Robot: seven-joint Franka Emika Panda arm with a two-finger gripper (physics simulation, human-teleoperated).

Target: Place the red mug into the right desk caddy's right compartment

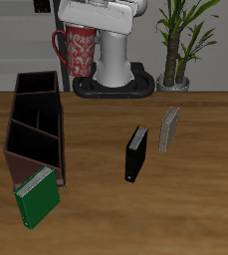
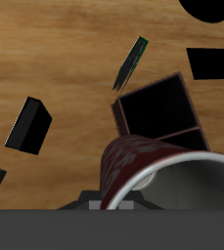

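Note:
The red mug (image 1: 78, 50) with its pale speckles hangs in the air, tilted, above the table's back edge. My gripper (image 1: 87, 27) is shut on it from above, and its fingers are mostly hidden by the mug. In the wrist view the mug's grey-white inside (image 2: 177, 181) fills the foreground. The right desk caddy (image 1: 16, 127) is a long dark brown box running toward the table's front. Its right compartment (image 1: 36, 97), the squarish end section (image 2: 155, 105), lies just below and in front of the mug.
A green book (image 1: 36, 196) leans at the caddy's near end. A black book (image 1: 135, 154) and a grey-white book (image 1: 169, 129) stand mid-table. A potted plant (image 1: 178, 45) stands beside the robot base (image 1: 115, 75).

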